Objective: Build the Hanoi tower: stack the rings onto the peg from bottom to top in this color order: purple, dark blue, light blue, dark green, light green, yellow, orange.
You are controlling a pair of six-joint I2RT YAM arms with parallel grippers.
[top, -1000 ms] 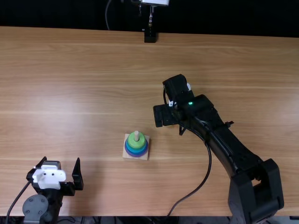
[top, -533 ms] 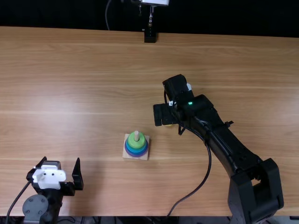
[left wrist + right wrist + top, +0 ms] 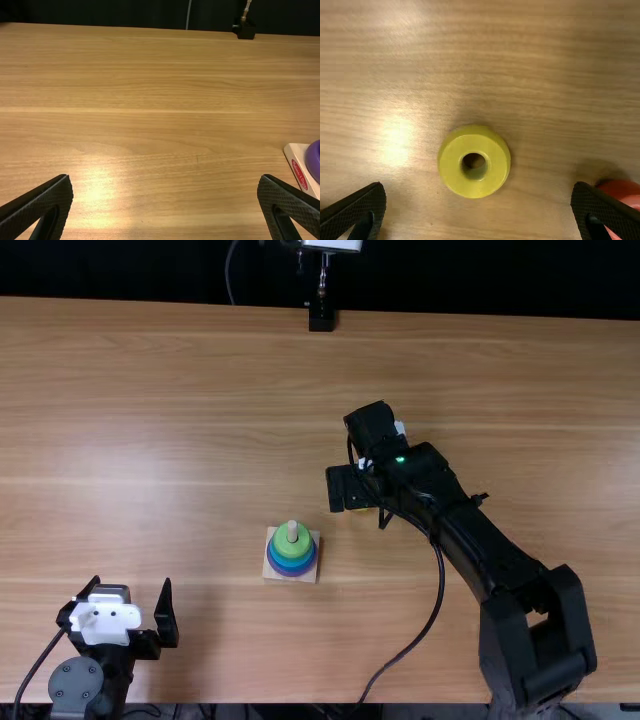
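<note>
Right arm (image 3: 465,530) had shifted slightly since the earlier top view, its elbow most visibly, toward the left arm's side; right gripper (image 3: 350,490) moved a touch the same way. Left gripper (image 3: 131,585) and the stack unchanged.

Surroundings, relative to the right gripper: the stack stood near it, toward the left arm and closer to the table's near edge. Wooden base (image 3: 271,571) carried a purple ring (image 3: 292,574) at the bottom, blue bands above, light green ring (image 3: 281,542) uppermost, with the peg tip (image 3: 292,528) projecting. Right arm's cable (image 3: 439,600) curved over the table on the near-edge side of the right gripper. In the way: a red-orange piece (image 3: 626,190) lay close by one finger of the right gripper, which partly hid it; contact could not be judged.

Left gripper was released, fingers wide apart; its wrist view caught the corner of the base beyond one finger.

Right gripper: released, fingers spread wide. Yellow ring (image 3: 451,162) lay flat on the table (image 3: 530,65), hole upward, in line with the gap between its fingers, roughly centred and apart from both.
</note>
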